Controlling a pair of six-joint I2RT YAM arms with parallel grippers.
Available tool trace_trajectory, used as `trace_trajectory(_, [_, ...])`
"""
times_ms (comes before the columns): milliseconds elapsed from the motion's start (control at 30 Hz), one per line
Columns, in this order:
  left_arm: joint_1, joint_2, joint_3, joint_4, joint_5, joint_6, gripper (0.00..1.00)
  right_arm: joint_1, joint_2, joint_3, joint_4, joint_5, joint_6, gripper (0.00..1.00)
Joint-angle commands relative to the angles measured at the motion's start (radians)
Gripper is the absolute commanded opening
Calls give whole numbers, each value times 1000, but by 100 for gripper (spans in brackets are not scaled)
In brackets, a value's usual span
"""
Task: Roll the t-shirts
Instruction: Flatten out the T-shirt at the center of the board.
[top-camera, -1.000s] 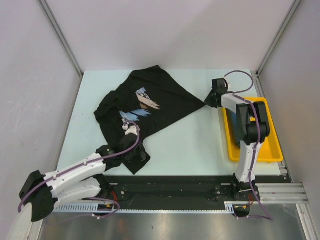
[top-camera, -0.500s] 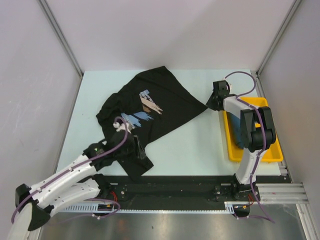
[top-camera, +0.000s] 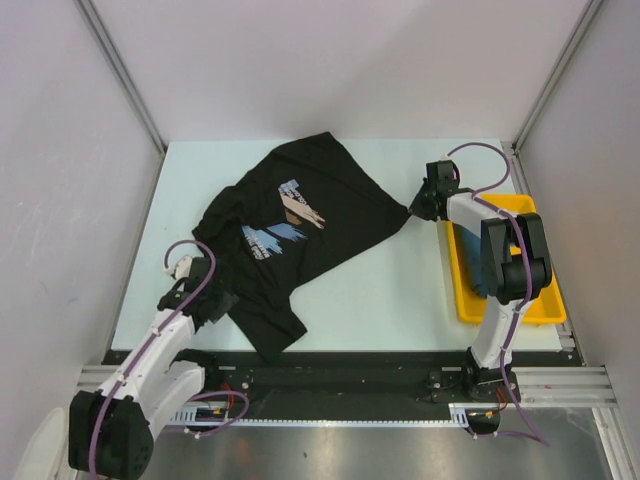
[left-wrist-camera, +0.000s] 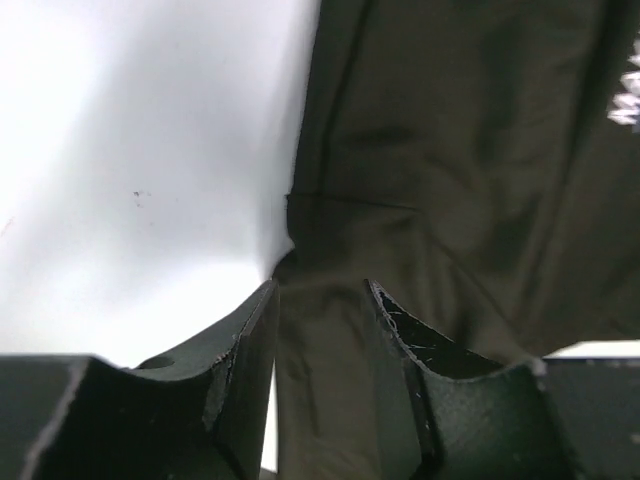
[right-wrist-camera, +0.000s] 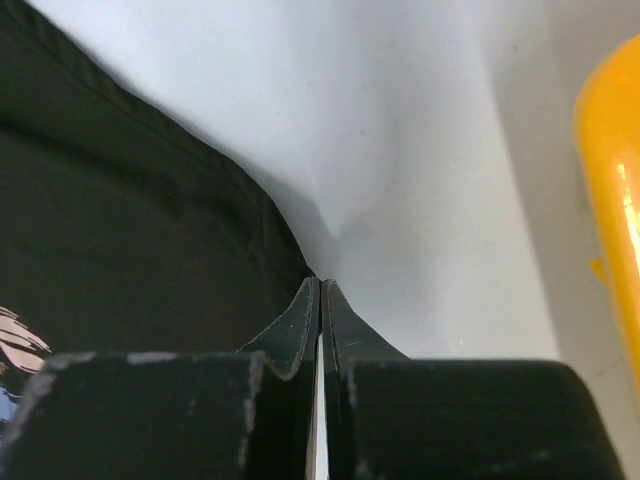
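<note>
A pale table (top-camera: 400, 290) sits between grey walls (top-camera: 320, 60). The left gripper (left-wrist-camera: 320, 290) is open, with an edge of the black shirt (top-camera: 340, 200) between its jaws. The right gripper (right-wrist-camera: 320, 282) pinches a corner tight.

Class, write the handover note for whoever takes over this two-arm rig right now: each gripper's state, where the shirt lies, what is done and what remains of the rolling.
Grippers: the left gripper is open, its jaws apart with the near-left edge of the black t-shirt between them, not clamped. The right gripper is shut on the shirt's right corner, beside the yellow tray.
Shirt: print up and wrinkled on the table, drawn to a point at the right gripper. A blue cloth, likely another tee, is in the yellow tray.
Done: nothing rolled.
Left: flatten the shirt, roll it, then any further tees.
</note>
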Motion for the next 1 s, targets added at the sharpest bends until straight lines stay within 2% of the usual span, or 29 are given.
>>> trace_trajectory(0, [26,15,-49,185,32,-16,44,2,-21,5,42,-20,7,0])
trace_trajectory(267, [36,106,-40,207,-53,-24,47,7,-7,5,47,-56,15,0])
trace_trajectory(400, [36,137,-9,153,-99,-38,49,7,-5,5,50,-59,11,0])
trace_trajectory(600, [34,130,-38,190,-91,-33,51,5,2,5,62,-61,11,0])
trace_trajectory(700, [34,151,-47,239,-65,-9,41,4,2,5,67,-63,9,0])
trace_trajectory(733, [33,150,-47,249,-56,-1,32,2,1,5,70,-63,6,0])
trace_trajectory(800, [33,140,-38,275,-42,27,24,-1,-8,8,72,-64,4,0])
trace_trajectory(833, [33,134,-30,277,-39,30,15,-4,-13,14,72,-66,3,0])
trace_trajectory(933, [33,87,40,231,-44,62,0,-9,-39,20,75,-95,0,0])
trace_trajectory(967, [33,40,93,179,-53,70,0,-10,-63,22,75,-102,0,0])
